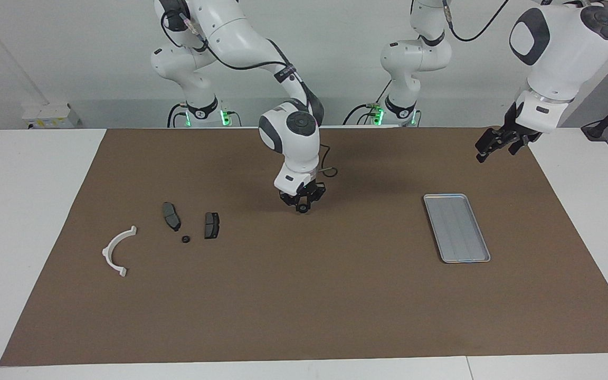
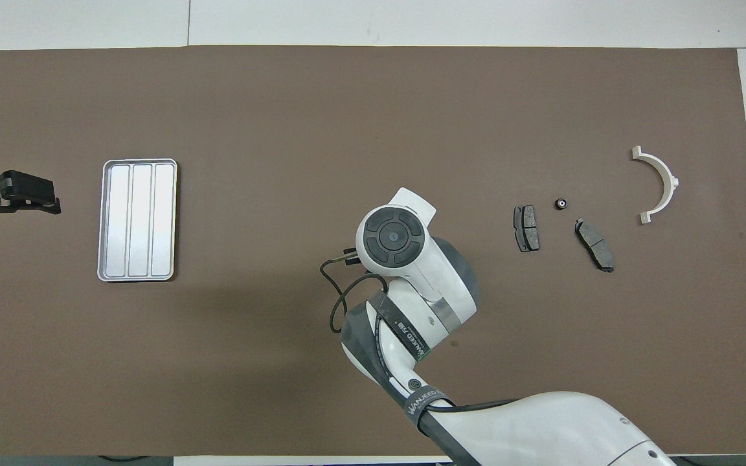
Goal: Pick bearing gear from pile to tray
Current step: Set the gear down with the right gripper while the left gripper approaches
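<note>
Wide bare mat (image 1: 304,295) lies between the tray (image 1: 456,227) near the left arm's end and the pile (image 1: 188,224) near the right arm's end; only the right gripper (image 1: 302,207) hangs over the middle.

One legible marking: the word "WANJEED" in white letters on the black strap (image 2: 426,402) wrapped around the right arm (image 2: 425,285), overhead view. No other text is readable.
</note>
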Controlling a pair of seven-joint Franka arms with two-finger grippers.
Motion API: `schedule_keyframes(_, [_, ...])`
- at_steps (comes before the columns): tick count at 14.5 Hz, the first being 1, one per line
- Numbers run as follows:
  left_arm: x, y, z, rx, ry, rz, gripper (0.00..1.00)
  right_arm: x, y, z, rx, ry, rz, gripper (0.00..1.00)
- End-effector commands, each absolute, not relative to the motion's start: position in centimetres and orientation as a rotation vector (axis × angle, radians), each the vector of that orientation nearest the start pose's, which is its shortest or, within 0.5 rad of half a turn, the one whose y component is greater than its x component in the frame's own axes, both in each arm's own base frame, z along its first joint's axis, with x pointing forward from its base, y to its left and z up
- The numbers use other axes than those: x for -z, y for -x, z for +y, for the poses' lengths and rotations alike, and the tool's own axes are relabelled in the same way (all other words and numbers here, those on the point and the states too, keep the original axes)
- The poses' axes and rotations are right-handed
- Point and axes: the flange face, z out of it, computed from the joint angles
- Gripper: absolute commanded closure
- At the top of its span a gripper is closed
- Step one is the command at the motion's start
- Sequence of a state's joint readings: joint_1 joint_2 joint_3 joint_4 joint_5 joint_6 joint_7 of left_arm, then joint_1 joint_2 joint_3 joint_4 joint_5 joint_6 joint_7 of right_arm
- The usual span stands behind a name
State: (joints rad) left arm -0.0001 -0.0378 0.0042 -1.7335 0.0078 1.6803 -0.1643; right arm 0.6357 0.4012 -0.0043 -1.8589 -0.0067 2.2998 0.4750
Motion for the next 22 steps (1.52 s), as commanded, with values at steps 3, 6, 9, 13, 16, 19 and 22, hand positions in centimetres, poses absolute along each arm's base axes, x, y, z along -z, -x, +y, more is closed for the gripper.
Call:
schedule_keyframes(3, [-58.1, -54.3, 0.2, -0.005, 3.135, -0.256, 0.0, -29.4, -51.3, 37.4, 0.082, 3.099, -0.243, 1.0])
schedule_keyframes(6, [-58.1, -54.3, 0.2, -0.005, 3.135, -0.256, 0.0, -29.0, -51.1, 37.2, 0.074, 3.103, -0.246, 1.0])
schedule_keyframes(9, [-58.1, -54.3, 0.2, -0.005, 3.135, -0.256, 0.0, -28.7, -51.1, 37.1, 0.07, 3.104, -0.246, 1.0])
schedule_keyframes(13, [-58.1, -54.3, 0.2, -0.005, 3.135, -0.254, 0.0, -28.4, -50.9, 37.2, 0.089, 3.097, -0.219, 0.0])
schedule_keyframes(16, [-58.1, -54.3, 0.1, -0.005, 3.135, -0.258, 0.0, -28.7, -50.9, 37.3, 0.08, 3.103, -0.17, 0.0])
schedule_keyframes(19, [-58.0, -54.0, -0.5, -0.031, 3.134, -0.244, 0.0, -30.5, -52.5, 35.7, 0.052, 3.118, -0.168, 0.0])
schedule_keyframes(22, [-58.1, -54.1, -2.3, -0.025, 3.133, -0.249, 0.0, -34.0, -56.5, 28.5, 0.032, 3.123, -0.261, 0.0])
